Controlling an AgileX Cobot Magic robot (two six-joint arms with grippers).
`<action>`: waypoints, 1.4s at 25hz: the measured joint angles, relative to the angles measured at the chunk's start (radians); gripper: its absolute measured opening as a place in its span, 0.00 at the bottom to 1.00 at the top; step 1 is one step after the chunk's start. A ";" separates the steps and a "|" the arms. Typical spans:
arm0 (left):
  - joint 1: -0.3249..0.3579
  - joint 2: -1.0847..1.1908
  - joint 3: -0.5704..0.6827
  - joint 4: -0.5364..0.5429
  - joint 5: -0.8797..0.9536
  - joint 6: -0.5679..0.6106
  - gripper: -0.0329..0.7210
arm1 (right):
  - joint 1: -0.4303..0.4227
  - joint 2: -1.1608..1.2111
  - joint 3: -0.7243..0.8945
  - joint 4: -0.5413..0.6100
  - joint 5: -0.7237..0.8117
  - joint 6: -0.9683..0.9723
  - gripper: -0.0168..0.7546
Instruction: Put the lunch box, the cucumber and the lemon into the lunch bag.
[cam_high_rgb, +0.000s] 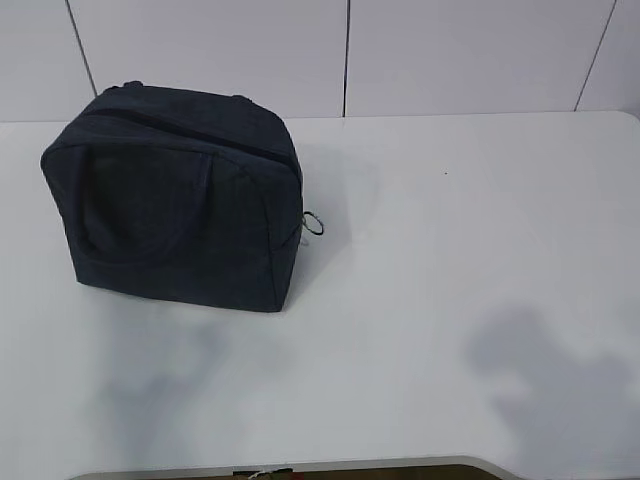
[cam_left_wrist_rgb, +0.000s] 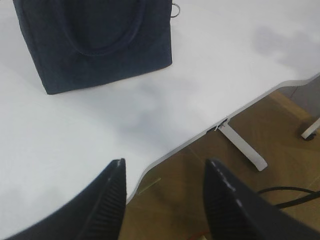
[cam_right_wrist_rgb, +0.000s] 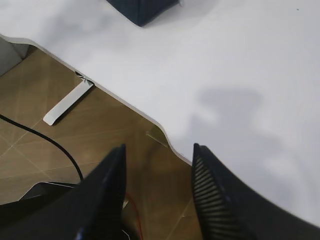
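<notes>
The dark navy lunch bag (cam_high_rgb: 180, 195) stands on the white table at the left, zipped shut, its silver ring pull (cam_high_rgb: 314, 224) hanging at its right side. It also shows at the top of the left wrist view (cam_left_wrist_rgb: 95, 42), and one corner shows in the right wrist view (cam_right_wrist_rgb: 142, 9). The lunch box, cucumber and lemon are out of view. My left gripper (cam_left_wrist_rgb: 165, 167) is open and empty over the table's front edge. My right gripper (cam_right_wrist_rgb: 159, 150) is open and empty over the front edge too. Neither gripper shows in the exterior view.
The white table (cam_high_rgb: 450, 250) has a curved front edge (cam_left_wrist_rgb: 200, 137) with wooden floor below. A white table leg (cam_left_wrist_rgb: 245, 147) and a black cable (cam_right_wrist_rgb: 45, 140) lie on the floor. A white panelled wall stands behind the table.
</notes>
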 joint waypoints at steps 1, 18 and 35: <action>0.000 -0.010 0.000 0.000 0.000 0.000 0.53 | 0.000 -0.023 0.018 -0.016 -0.004 0.019 0.48; 0.000 -0.064 0.012 0.005 0.036 0.035 0.53 | 0.000 -0.319 0.222 -0.106 -0.067 0.135 0.48; 0.000 -0.064 0.013 0.037 0.045 0.048 0.53 | 0.000 -0.319 0.224 -0.188 -0.067 0.223 0.48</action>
